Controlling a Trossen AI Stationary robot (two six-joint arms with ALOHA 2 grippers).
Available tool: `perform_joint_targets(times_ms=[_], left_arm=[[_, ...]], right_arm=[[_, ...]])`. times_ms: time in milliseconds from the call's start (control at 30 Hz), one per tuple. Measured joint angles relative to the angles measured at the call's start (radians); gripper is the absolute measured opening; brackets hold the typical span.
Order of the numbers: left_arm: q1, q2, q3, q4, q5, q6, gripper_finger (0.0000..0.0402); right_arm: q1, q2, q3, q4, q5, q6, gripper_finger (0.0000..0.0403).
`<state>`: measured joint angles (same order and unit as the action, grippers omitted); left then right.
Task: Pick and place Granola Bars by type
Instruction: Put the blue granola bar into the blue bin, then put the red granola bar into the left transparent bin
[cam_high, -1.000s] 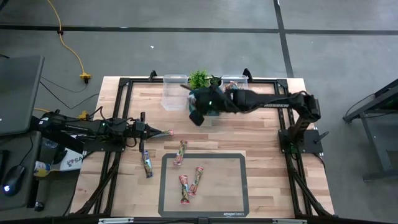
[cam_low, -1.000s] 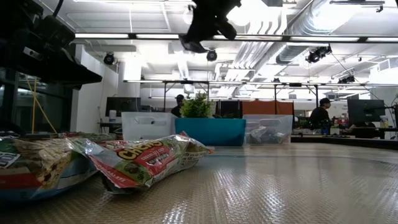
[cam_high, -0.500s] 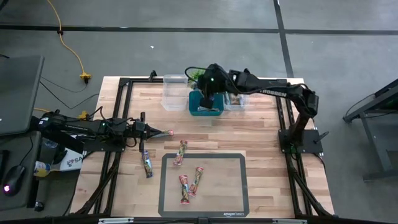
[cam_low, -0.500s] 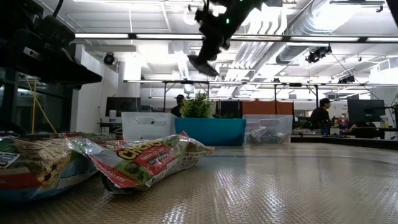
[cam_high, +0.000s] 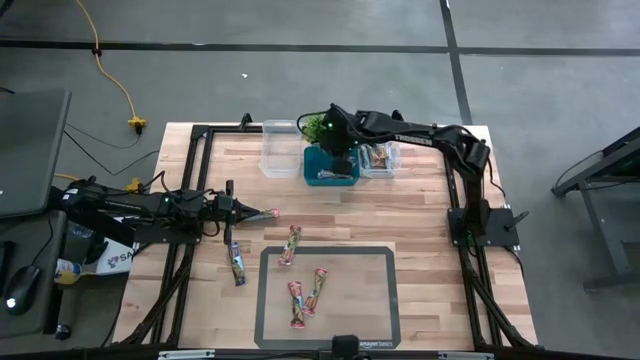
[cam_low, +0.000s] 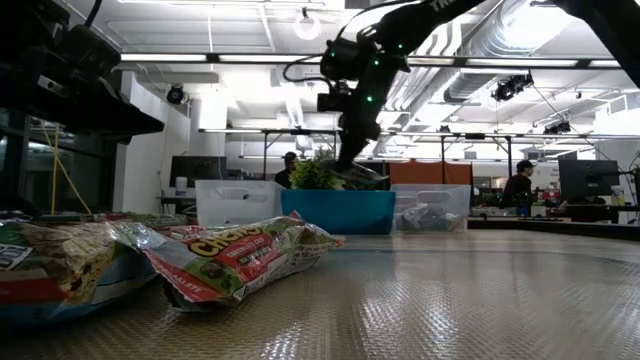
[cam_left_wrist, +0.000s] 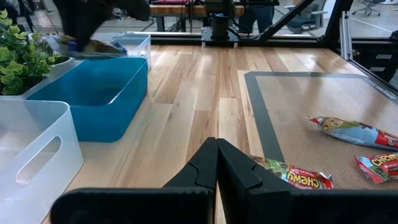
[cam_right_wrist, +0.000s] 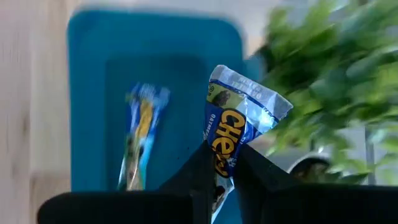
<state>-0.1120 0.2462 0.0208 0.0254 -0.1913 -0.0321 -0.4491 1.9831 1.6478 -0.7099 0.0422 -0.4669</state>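
My right gripper (cam_high: 336, 138) hangs over the blue bin (cam_high: 330, 166) at the table's far side. It is shut on a blue-wrapped granola bar (cam_right_wrist: 239, 121). Another blue bar (cam_right_wrist: 140, 144) lies flat in the bin. My left gripper (cam_high: 266, 213) is shut and low over the table's left half. A green-and-red bar (cam_left_wrist: 292, 176) lies on the wood just beside its fingertips; I cannot tell if they touch. Several more bars lie near the front: one (cam_high: 236, 262) on the wood, one (cam_high: 291, 243) across the mat's far edge, two (cam_high: 306, 296) on the mat. My right gripper pinches the blue bar between its two fingers at the bar's near part (cam_right_wrist: 221, 155). The crimped far end (cam_right_wrist: 264, 102) sticks out free beyond the fingertips. The fingers come from above, pointing down over the bin (cam_low: 338, 211). The bar is lifted clear.
A small green plant (cam_high: 318, 125) stands just behind the blue bin, close to my right gripper. A clear bin (cam_high: 280, 150) stands left of the blue one. A second clear bin (cam_high: 378, 156) on its right holds bars. The grey mat (cam_high: 380, 300) lies at the front.
My right gripper has carried the blue bar toward the table's far edge, from the blue bin's near side to over the bin, and has come down close above it. The bar stays in its fingers.
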Motion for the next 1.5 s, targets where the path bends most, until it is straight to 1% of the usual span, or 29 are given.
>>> perform_joint_targets(times_ms=[67,200,433,533,767,867,933,1133,1200,1267,1333,1500], left_arm=[[0.000,0.000,0.000,0.000,0.000,0.000,0.0001],[0.000,0.000,0.000,0.000,0.000,0.000,0.0001],[0.000,0.000,0.000,0.000,0.000,0.000,0.0001],[0.000,0.000,0.000,0.000,0.000,0.000,0.0001],[0.000,0.000,0.000,0.000,0.000,0.000,0.0001],[0.000,0.000,0.000,0.000,0.000,0.000,0.0001],[0.000,0.000,0.000,0.000,0.000,0.000,0.0001],[0.000,0.000,0.000,0.000,0.000,0.000,0.0001],[0.000,0.000,0.000,0.000,0.000,0.000,0.0001],[0.000,0.000,0.000,0.000,0.000,0.000,0.0001],[0.000,0.000,0.000,0.000,0.000,0.000,0.0001],[0.000,0.000,0.000,0.000,0.000,0.000,0.0001]], right_arm=[[0.003,0.007,0.000,-0.041,-0.001,-0.059,0.0032],[0.011,0.009,0.000,-0.071,-0.014,-0.149,0.0032],[0.044,0.009,0.000,-0.044,-0.040,-0.302,0.0032],[0.060,0.009,0.000,-0.007,-0.052,-0.325,0.0032],[0.078,0.009,0.000,0.083,-0.051,-0.306,0.0034],[0.078,0.009,0.000,0.085,-0.048,-0.284,0.0045],[0.078,0.009,-0.001,0.076,-0.026,-0.291,0.0057],[0.076,0.008,-0.035,0.075,-0.028,-0.318,0.0103],[0.077,0.008,-0.052,0.084,-0.014,-0.312,0.0119],[0.078,0.008,-0.062,0.082,0.018,-0.264,0.0132],[0.078,0.008,-0.061,0.087,0.023,-0.184,0.0145],[0.084,-0.011,-0.053,0.108,-0.008,0.026,0.0166]])
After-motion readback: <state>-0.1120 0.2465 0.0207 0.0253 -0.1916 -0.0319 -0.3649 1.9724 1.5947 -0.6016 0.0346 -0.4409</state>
